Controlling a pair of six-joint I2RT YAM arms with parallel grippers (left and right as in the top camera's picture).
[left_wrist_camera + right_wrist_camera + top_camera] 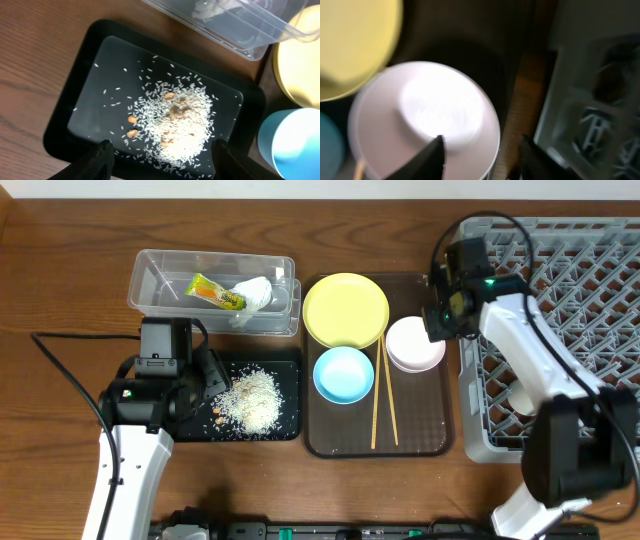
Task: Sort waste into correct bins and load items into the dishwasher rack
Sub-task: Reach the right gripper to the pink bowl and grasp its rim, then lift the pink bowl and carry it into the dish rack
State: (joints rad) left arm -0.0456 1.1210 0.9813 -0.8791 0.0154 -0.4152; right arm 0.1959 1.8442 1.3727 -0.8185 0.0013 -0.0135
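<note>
- White bowl (420,115): its rim shows between the spread, empty fingers (432,157) of my right claw (482,157).
- Rice heap (175,120) lies just ahead of my left claw (162,162), likewise spread.

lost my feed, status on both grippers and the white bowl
Left gripper open, over rice on black tray. Right gripper open, straddling white bowl rim. Chopsticks lie close beside bowl.

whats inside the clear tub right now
The clear tub holds the snack wrapper and the crumpled napkin, side by side. Anything beneath the napkin is covered and cannot be seen.
</note>
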